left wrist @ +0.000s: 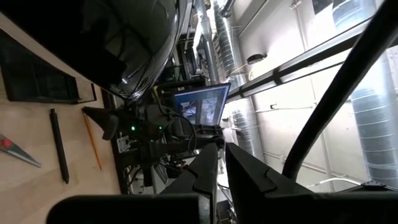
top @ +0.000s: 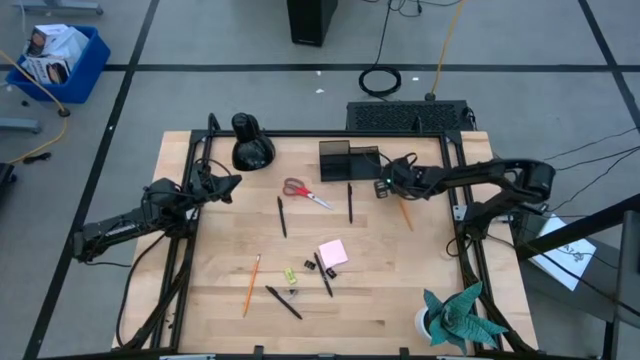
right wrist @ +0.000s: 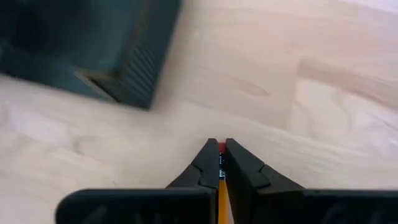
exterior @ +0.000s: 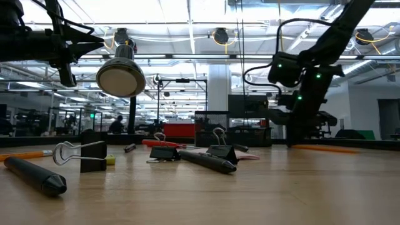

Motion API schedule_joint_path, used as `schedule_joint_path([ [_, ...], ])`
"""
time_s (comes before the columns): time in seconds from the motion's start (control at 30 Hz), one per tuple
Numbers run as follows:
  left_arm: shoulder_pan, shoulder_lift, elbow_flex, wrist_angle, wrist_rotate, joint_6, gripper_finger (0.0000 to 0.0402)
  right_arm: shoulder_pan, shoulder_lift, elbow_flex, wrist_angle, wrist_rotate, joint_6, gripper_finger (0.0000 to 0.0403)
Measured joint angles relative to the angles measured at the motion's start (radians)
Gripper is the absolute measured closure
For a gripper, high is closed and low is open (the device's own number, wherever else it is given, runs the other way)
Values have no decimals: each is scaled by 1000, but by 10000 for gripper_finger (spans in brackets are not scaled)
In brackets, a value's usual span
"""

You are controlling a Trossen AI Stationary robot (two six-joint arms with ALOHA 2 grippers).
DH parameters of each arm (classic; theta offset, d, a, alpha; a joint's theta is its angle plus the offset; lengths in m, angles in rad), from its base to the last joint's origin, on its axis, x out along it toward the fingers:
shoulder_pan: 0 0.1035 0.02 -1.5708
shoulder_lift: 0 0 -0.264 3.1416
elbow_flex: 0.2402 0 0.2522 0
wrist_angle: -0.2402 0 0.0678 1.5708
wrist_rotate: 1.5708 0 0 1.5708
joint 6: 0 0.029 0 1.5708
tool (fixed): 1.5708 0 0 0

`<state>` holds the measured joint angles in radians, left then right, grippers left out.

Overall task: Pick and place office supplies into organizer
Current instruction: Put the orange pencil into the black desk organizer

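Observation:
The black organizer (top: 350,160) stands at the table's far middle. Red-handled scissors (top: 305,192), black pens (top: 281,215) (top: 350,202), a pink sticky-note pad (top: 333,252), small clips (top: 290,275) and a second pencil (top: 251,285) lie on the wood. My right gripper (top: 387,187) is low, just right of the organizer, and shut on an orange pencil (top: 405,213). My left gripper (top: 228,185) hangs shut and empty above the table's left part, and it shows in its wrist view (left wrist: 221,146). My right gripper (right wrist: 221,144) pinches the orange pencil's red eraser end (right wrist: 221,148) between its two fingertips. The fingers slant down from the table's right side and lie roughly along the pencil. The rest of the pencil (exterior: 325,148) lies on the table, running back under the gripper.
A rounded black bulbous object (top: 250,145) stands at the far left of the table. A teal paper plant (top: 455,315) stands at the near right corner. More pens (top: 283,302) (top: 323,275) lie near the front. Bare wood lies between the organizer and the scissors.

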<state>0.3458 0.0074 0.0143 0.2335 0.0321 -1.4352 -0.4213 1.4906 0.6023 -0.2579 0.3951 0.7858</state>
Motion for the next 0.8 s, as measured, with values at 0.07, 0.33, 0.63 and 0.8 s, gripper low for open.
schedule_joint_path([
  [0.07, 0, 0, 0, -10, 0, 3, 366, 0, -24, -1, -14, 1, -4, 402],
  [0.33, 0, 0, 0, -31, -6, 10, 366, -1, -87, -3, -15, 29, -17, 399],
  [0.63, 0, 0, 0, -28, -6, 11, 366, 5, -108, -1, -9, -38, -45, 401],
  [0.8, 0, 0, 0, -28, -6, 12, 366, 33, -123, 4, -89, -264, -17, 401],
])
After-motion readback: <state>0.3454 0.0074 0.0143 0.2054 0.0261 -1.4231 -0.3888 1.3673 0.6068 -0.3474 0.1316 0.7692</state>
